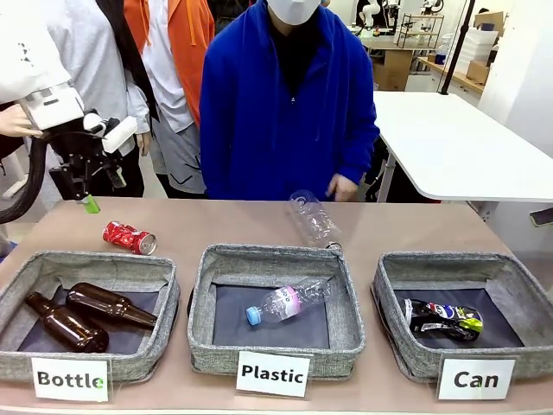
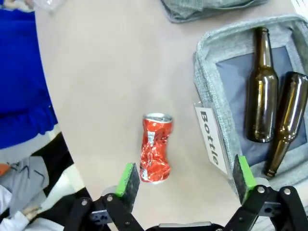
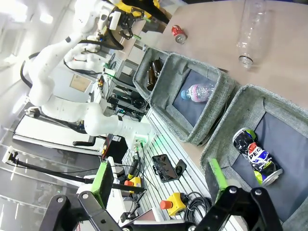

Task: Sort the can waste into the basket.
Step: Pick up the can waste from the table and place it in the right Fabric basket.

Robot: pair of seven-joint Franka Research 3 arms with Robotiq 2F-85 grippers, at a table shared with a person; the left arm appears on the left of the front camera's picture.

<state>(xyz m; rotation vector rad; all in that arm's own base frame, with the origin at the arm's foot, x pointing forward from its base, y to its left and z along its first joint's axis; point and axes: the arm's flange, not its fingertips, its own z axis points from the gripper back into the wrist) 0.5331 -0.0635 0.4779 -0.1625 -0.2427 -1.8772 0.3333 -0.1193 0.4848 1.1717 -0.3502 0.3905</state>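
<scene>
One red can (image 1: 130, 238) lay on the table (image 1: 251, 223), far left; the black can (image 1: 442, 318) was in the Can basket (image 1: 404, 361). All jaws stood apart. Light, thin-walled: probably pinch its crumpled waist.

Likely robot lab: white arms (image 3: 53, 53), cabling (image 3: 195, 199).

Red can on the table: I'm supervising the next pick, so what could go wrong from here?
The red dented metal can lies on its side, off-centre below the open left end effector; one finger may land on it or roll it. The grey woven basket labelled Bottle sits close beside, so the other finger could snag its wall.
</scene>
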